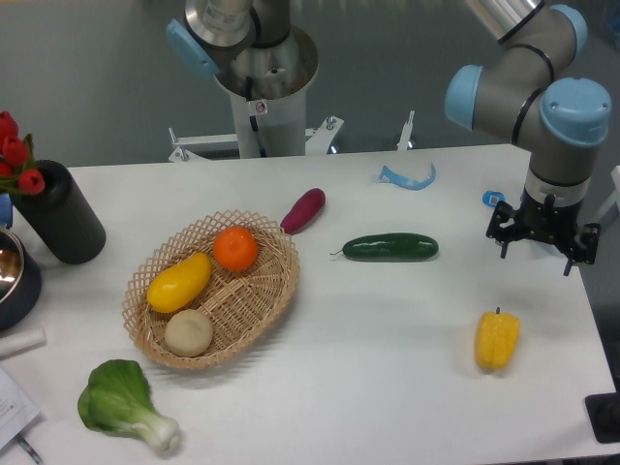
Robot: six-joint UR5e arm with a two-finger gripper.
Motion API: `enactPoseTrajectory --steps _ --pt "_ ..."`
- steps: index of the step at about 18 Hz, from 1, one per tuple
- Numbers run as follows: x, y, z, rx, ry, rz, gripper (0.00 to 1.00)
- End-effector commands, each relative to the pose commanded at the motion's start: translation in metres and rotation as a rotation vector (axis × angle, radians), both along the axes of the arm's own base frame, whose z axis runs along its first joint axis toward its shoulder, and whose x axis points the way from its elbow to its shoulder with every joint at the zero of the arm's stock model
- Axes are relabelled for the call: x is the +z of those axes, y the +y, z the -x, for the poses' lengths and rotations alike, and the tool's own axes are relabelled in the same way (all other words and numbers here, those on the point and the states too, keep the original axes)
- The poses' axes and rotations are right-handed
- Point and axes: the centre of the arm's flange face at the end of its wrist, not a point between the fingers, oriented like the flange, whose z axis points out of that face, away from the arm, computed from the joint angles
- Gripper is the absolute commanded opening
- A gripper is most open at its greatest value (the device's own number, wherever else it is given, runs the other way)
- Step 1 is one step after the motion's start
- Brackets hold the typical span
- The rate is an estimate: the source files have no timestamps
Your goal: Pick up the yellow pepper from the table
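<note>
While 1 yellow pepper point(497, 340) is lying on the table point(387, 320), 1 gripper point(536, 254) is hovering w/ fingers seemingly apart, partly obscured.

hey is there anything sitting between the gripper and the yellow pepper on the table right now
Nothing visible does. The gripper hangs near the table's right edge, and the yellow pepper lies alone on bare white tabletop in front of it. The cucumber is the closest other item, and it lies well off to the side.

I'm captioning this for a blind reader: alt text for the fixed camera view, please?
A yellow pepper lies on a white table, with the robot gripper hovering just beyond it. Farther left are a cucumber and a wicker basket of produce.
</note>
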Motion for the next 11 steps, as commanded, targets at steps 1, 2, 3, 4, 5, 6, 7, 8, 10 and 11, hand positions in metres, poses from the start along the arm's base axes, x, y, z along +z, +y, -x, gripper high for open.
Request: enactPoseTrajectory --steps 1,2,3,4,5,6,7,8,10,11 --pt "-0.001 0.004 -0.001 0.037 -0.006 -0.009 1.0" --pt "-0.005 0.006 -0.001 0.074 -0.015 -0.015 1.0" --pt "-0.008 0.008 0.001 0.107 -0.019 -0.023 1.0" --pt "-0.009 0.014 0.002 0.134 -0.018 -0.031 1.0" --pt "-0.011 0.022 0.003 0.156 -0.01 -0.042 1.0" --pt "-0.014 0.027 0.006 0.165 0.002 -0.051 1.0" --pt "-0.017 0.028 0.01 0.164 0.007 -0.054 1.0" --pt "-0.018 0.029 0.013 0.168 0.006 -0.056 1.0" --pt "-0.023 0.034 0.018 0.165 0.006 -0.057 1.0" --pt "-0.026 0.042 0.018 0.157 0.002 -0.057 1.0"
